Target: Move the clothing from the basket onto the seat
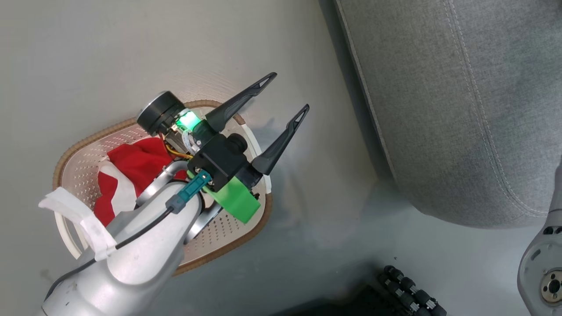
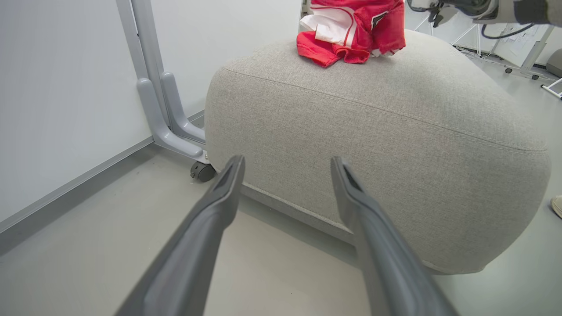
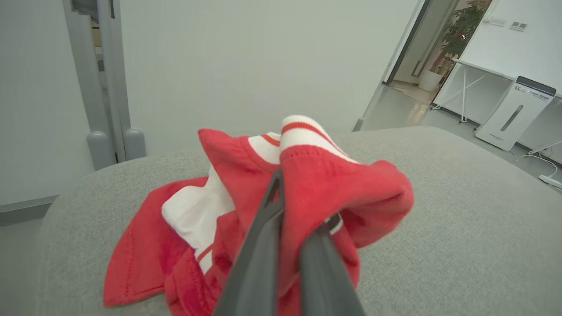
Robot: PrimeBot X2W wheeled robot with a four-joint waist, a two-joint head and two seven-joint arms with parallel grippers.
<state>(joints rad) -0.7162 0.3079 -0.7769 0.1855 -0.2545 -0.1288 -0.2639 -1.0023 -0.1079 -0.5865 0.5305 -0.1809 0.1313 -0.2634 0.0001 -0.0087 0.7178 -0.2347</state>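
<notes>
Step in hand: by my reading, setting one garment down on the seat; the release is not yet made.
Right claw point(image 3: 295, 219): fingers pressed together on a fold of the held garment point(image 3: 316, 175), with red cloth bunched over the tips.
Held garment: red with white panels. In the left wrist view point(image 2: 351, 30) its lower folds lie on the seat's top and its upper part is raised in the grip.
Seat point(image 3: 461, 197): large grey cushion with a stitched seam. Bare fabric shows to the left and right of the garment and beyond it.
Remaining garment point(image 1: 136, 164): red and white, crumpled inside the basket point(image 1: 79, 169), partly hidden under my left arm.
Basket: on the floor point(image 1: 307, 197), near the seat's corner point(image 1: 461, 109) but apart from it.
Left claw point(image 1: 288, 91): spread wide with nothing between the fingers. It hangs over the basket's seat-side rim with its tips aimed at the seat's flank point(image 2: 373, 145).
Release, my method: I'd lower until the raised part slackens, then open fully and pause.
Withdrawal: I'd back out along the line of the fingers, not sideways, so the thin fabric slides off.
Risk: cloth snagging on a fingertip and being dragged toward the seat's edge.
Left claw, advice: keep it wide and tilt the tips down over the remaining garment before closing.
</notes>
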